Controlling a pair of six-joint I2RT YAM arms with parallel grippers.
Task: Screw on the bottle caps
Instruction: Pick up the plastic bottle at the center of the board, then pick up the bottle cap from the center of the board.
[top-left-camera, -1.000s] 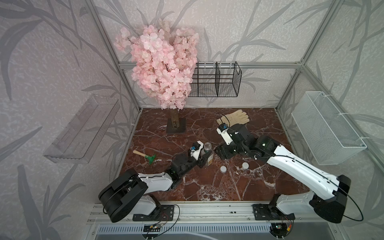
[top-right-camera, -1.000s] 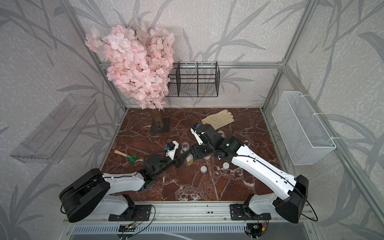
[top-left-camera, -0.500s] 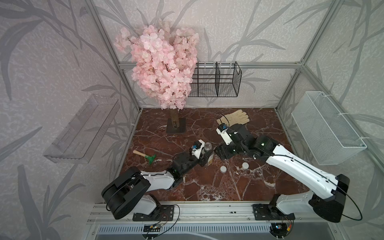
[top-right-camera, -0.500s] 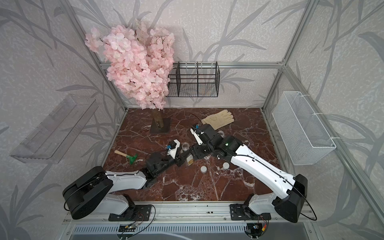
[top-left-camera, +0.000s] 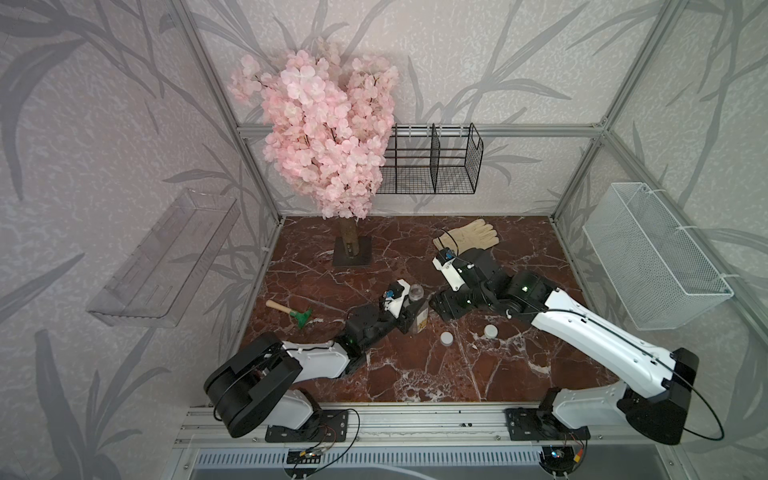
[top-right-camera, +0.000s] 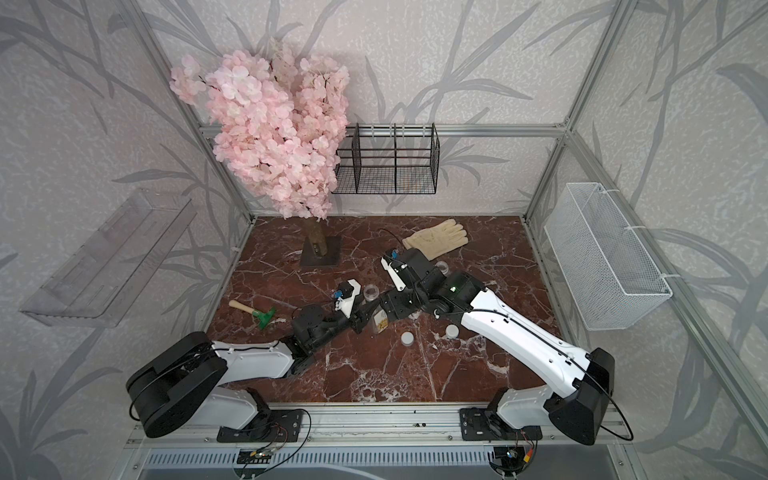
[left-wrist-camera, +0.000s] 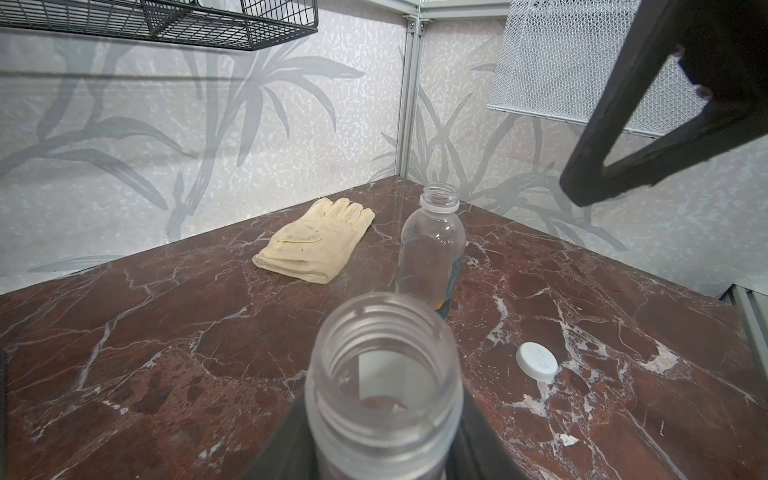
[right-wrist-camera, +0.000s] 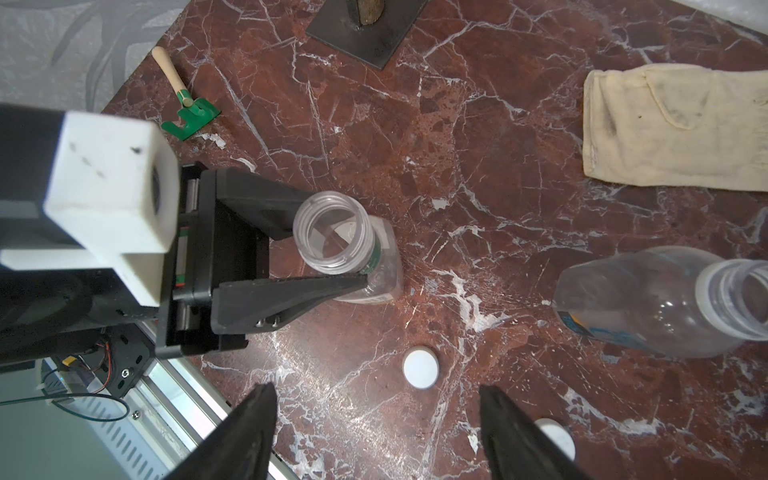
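A clear bottle with a green neck band (right-wrist-camera: 332, 232) stands open-mouthed and uncapped on the marble, also showing in a top view (top-left-camera: 417, 307). My left gripper (right-wrist-camera: 332, 249) is shut on it, one finger on each side below the neck; in the left wrist view the bottle mouth (left-wrist-camera: 384, 365) fills the foreground. The rounder, blue-labelled bottle (right-wrist-camera: 665, 299) (left-wrist-camera: 432, 245) stands uncapped farther back. Two white bottle caps (top-left-camera: 446, 338) (top-left-camera: 490, 331) lie on the table. My right gripper (right-wrist-camera: 374, 388) hovers open over the nearer cap (right-wrist-camera: 420, 368); the other cap (right-wrist-camera: 555, 436) is half hidden by a finger.
A cream glove (top-left-camera: 473, 235) lies at the back right. The blossom tree's base plate (top-left-camera: 351, 253) stands at the back. A green hand rake (top-left-camera: 299, 316) lies at the left. A black wire basket (top-left-camera: 432, 166) and a white mesh basket (top-left-camera: 652, 257) hang on the walls.
My left gripper's jaws have closed in tighter on the green-banded bottle, and the left arm has shifted slightly. The right arm has hardly moved.
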